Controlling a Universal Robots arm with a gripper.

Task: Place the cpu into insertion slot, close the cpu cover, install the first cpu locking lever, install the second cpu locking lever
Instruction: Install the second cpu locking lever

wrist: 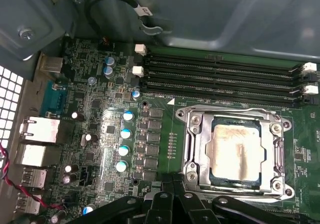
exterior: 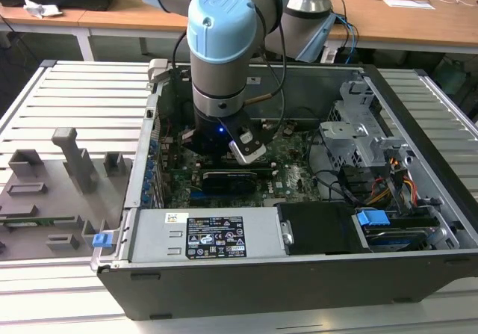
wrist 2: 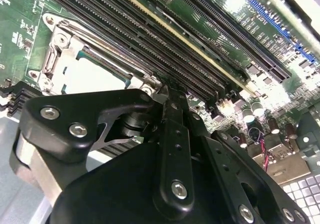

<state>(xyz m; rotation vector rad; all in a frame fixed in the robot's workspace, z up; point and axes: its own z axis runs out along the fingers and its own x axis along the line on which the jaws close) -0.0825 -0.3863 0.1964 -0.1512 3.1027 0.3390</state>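
cpu (wrist: 235, 151): dull silver-grey metal top, smudged, matt. cpu cover (wrist: 192, 149): bare bright metal frame, satin sheen. Motherboard (wrist: 110, 108): glossy green board, shiny capacitor tops. Memory slots (wrist: 225, 76): black plastic, white plastic clips. Gripper (wrist 2: 172, 91): black matt links, bright metal screws. Case (exterior: 299, 274): dark matt sheet metal. Arm joint (exterior: 224, 24): smooth light-blue plastic cap.

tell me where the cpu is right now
The square silver-grey cpu sits in the motherboard socket, framed by the metal cpu cover, beside the black memory slots in the first wrist view.
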